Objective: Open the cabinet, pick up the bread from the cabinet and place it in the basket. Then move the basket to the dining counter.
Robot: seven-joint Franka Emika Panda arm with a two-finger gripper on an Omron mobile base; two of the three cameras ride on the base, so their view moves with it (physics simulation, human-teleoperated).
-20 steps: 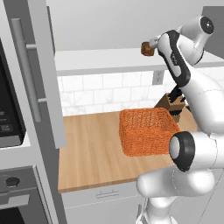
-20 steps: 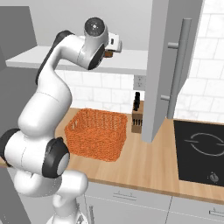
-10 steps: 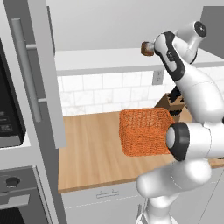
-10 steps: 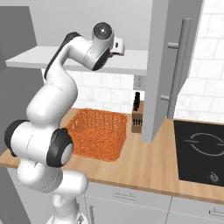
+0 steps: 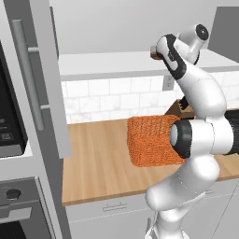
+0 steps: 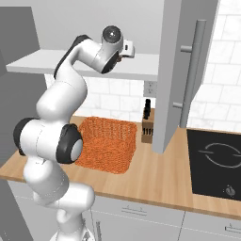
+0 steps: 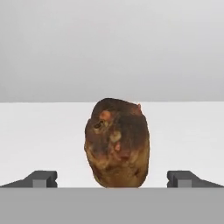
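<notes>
Already I can count the first step as done: from the left base view the cabinet door hangs open at the left, and my arm reaches up to the white shelf inside, where a sliver of the bread shows just past the wrist. The basket sits on the counter below, and I see nothing in it from this side. From the right base view the other cabinet door with its long bar handle stands swung out beside me, the basket rests on the wood just left of a knife block, and the hand is up at shelf height. Through the hand view the bread stands upright on the shelf, centred ahead of the tool, whose fingertips are spread wide on either side and hold nothing. I judge the grasp is still to come, then the drop into the basket, then the carry to the dining counter.
</notes>
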